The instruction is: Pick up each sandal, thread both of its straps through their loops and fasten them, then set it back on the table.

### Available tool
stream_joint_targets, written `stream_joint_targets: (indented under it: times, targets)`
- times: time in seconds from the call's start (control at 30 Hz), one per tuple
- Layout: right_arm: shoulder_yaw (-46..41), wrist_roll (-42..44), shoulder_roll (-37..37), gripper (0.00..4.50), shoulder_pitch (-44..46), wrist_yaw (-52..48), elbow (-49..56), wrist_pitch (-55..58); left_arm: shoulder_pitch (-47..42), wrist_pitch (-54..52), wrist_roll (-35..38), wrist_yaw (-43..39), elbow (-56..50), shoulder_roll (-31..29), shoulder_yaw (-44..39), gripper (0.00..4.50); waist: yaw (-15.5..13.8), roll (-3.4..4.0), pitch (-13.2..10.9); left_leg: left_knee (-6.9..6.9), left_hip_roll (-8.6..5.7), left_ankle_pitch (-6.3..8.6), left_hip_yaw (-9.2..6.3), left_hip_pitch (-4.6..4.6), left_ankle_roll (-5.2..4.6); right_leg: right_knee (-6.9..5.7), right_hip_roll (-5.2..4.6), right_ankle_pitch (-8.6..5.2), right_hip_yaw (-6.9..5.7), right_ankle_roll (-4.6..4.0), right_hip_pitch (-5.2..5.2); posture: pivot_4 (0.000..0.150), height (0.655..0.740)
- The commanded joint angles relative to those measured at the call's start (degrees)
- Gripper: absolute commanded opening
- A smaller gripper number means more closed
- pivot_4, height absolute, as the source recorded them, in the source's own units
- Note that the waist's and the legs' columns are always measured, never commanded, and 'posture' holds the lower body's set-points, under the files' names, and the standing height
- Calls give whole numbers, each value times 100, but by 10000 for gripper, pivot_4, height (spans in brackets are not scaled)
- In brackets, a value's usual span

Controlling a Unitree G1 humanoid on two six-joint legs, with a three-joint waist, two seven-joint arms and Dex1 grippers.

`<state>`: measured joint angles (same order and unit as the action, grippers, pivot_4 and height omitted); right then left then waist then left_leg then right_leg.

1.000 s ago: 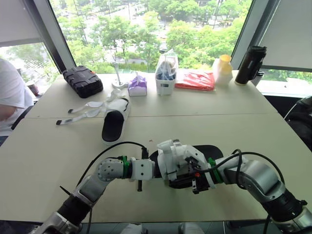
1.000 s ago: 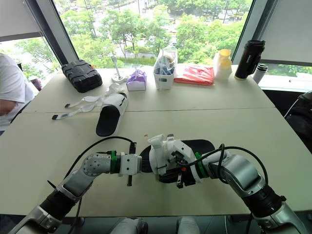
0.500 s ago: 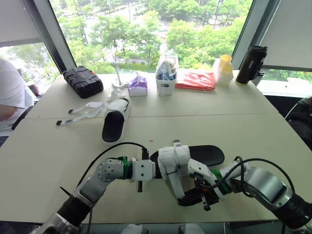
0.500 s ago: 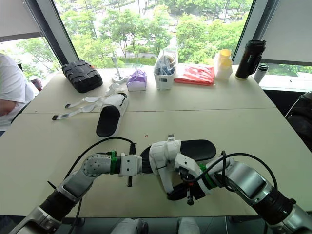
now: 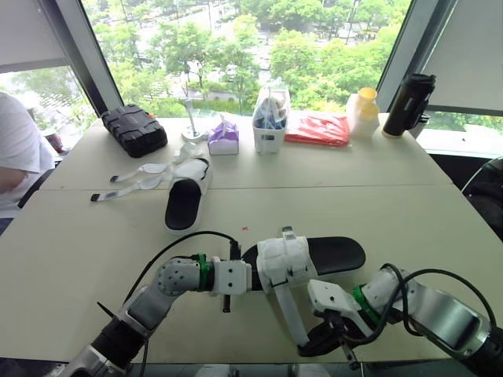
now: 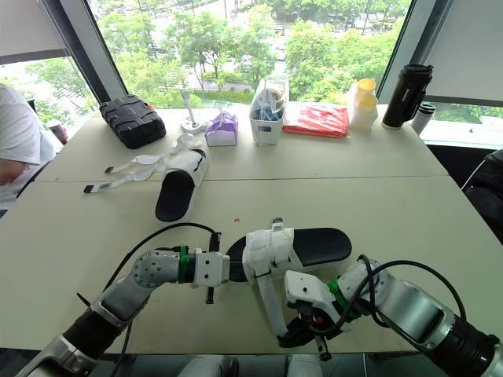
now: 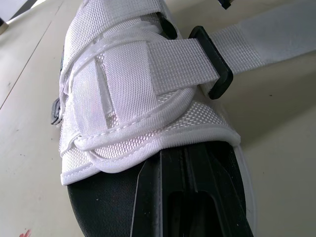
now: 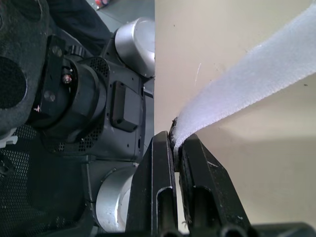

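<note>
Near sandal (image 5: 314, 256) lies at worktop (image 5: 409, 212) front centre. Left tool (image 5: 250, 276) resting shut on sole end beside white upper. One strap (image 5: 288, 311) runs through black loop (image 7: 212, 61) toward worktop's front edge. Right tool (image 8: 176, 144) clenched on strap tip there. Second sandal (image 5: 185, 193) farther back on left, straps (image 5: 130, 182) loose on worktop. Back row: clear tub (image 5: 267, 141) holding blue and white items, too small to identify; black case (image 5: 134, 130), jar (image 5: 361, 112), bottle (image 5: 407, 104).
</note>
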<state>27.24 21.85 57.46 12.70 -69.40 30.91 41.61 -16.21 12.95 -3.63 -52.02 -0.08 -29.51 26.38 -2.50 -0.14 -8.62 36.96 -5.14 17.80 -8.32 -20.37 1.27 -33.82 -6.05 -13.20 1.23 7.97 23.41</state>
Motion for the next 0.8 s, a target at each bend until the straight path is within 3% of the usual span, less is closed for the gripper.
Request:
stream_joint_targets:
  times: [0.03,0.23,0.37,0.57,0.8]
  targets:
    - [-703,659,170,761,248,-285,527,234,180,-281,-810,-140,1041,-217,506,0,2,3,-2,1,0,0,0,0,0,1,0,0,0,0,-1,1500,7400]
    - [-1701,1715,119,761,1220,-442,405,860,60,-50,-957,-84,1385,-154,647,0,-1,4,-5,11,2,1,2,12,2,1,-3,-9,-2,-17,-22,1500,7400]
    - [-1663,1804,-345,761,2243,-293,-353,1163,4,77,-1009,-49,1533,-130,673,0,-17,15,-3,14,1,-2,11,9,0,1,-16,-9,-9,-17,-17,1500,7400]
    - [-1135,1109,-1239,761,3118,-179,-1831,729,-18,150,-1026,-9,1596,-135,687,0,-70,7,-8,19,-13,-5,18,-6,-3,-1,-37,15,-18,-22,-8,1500,7400]
    - [-418,16,-1879,761,3296,-249,-3237,-339,123,61,-973,17,1403,-233,632,0,-42,9,-6,20,-13,-11,17,5,3,-22,-35,6,-18,-5,-9,1500,7400]
